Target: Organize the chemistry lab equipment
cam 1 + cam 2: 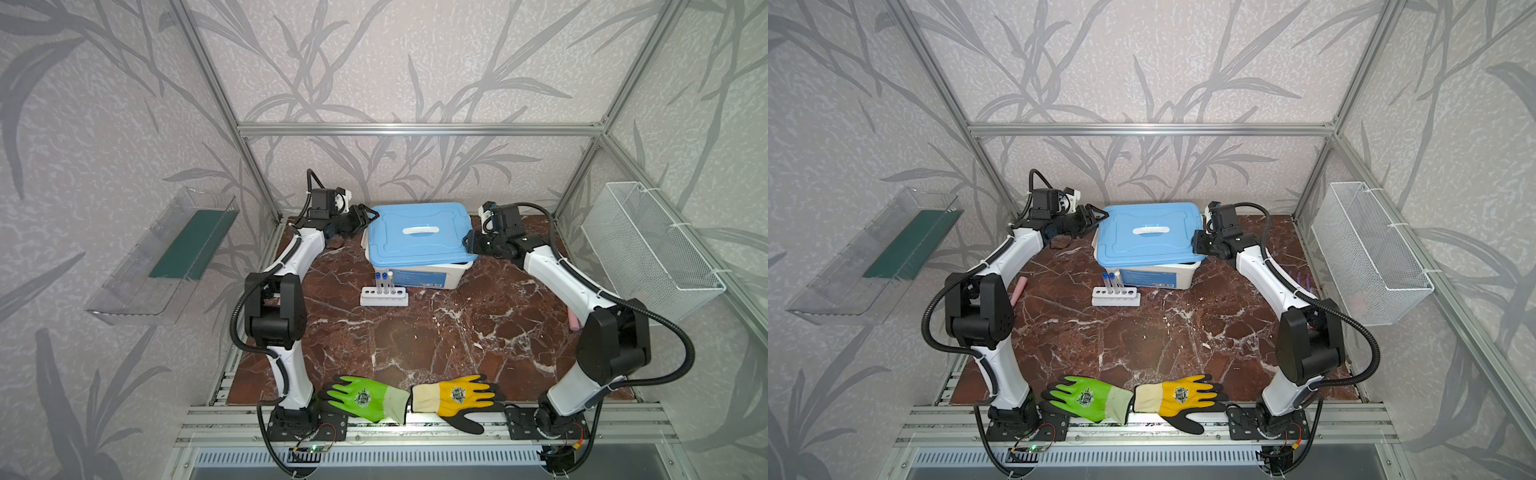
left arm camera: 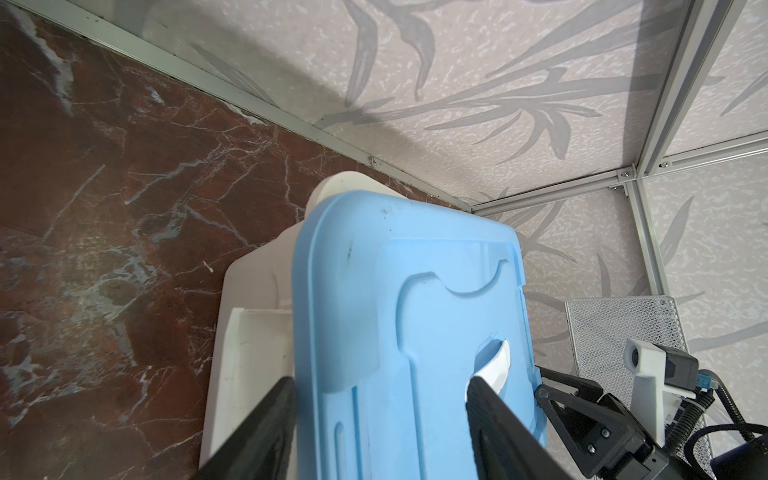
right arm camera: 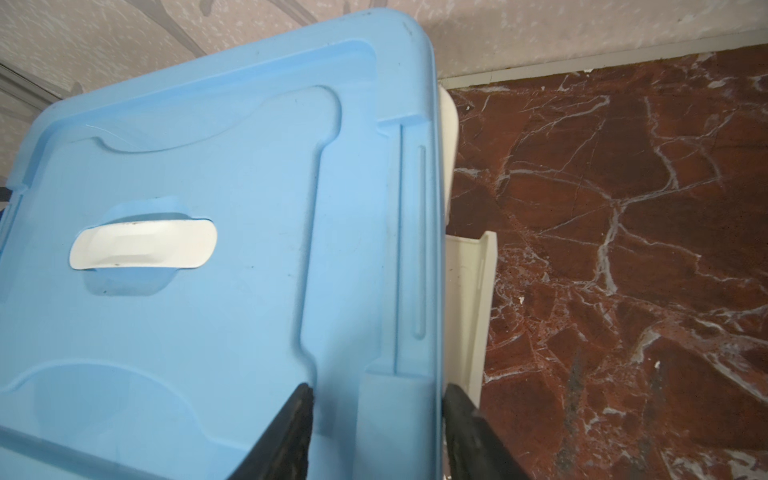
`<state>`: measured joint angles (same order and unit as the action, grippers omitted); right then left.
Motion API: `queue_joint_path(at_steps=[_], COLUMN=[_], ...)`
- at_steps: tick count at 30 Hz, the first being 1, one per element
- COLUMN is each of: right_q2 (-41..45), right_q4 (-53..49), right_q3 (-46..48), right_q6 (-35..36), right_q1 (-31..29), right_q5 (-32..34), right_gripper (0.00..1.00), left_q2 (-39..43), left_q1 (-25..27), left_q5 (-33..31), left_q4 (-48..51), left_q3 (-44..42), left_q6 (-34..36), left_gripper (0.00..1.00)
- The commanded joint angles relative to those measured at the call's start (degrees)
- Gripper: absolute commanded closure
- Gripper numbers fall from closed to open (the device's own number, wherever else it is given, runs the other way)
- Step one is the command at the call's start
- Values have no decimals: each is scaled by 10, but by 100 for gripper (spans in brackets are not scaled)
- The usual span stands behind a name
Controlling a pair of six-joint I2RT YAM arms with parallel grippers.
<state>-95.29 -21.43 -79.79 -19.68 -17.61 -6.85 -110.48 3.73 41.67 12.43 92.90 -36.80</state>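
Test tubes (image 1: 384,282) stand in rack (image 1: 384,299) before box (image 1: 455,272) with unreadable label (image 1: 417,284).

From my seat, the right gripper (image 3: 378,390) has its black fingers (image 3: 286,432) apart, straddling the side edge of the blue lid (image 3: 232,166) (whether they pinch it, I cannot tell). The lid's white handle (image 3: 143,245) lies flat. The white box (image 3: 469,299) peeks out beside it on the marble tabletop (image 3: 623,249).

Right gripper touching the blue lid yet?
Cannot tell. In the right wrist view the right gripper straddles one edge of the blue lid, fingers close on either side, but no contact or gap shows plainly; the top views are too coarse.
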Motion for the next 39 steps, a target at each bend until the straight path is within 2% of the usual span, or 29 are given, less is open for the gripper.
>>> queue_joint_path(at_steps=[1,16,27,39], right_q2=[31,55,58,48], right_q4=[3,-2,12,19], right_q3=[7,37,57,53], right_q6=[-4,-21,-68,-69], right_q1=[-15,-26,-33,-34], right_q5=[-6,16,24,27], right_gripper=[50,51,52,52], left_q2=[-2,-11,-57,-79], left_q1=[4,3,3,3], left_q5=[21,31,44,42], left_q4=[1,-22,-3,13], left_q3=[21,20,83,119], left_q6=[8,1,4,10], left_gripper=[35,35,35,35])
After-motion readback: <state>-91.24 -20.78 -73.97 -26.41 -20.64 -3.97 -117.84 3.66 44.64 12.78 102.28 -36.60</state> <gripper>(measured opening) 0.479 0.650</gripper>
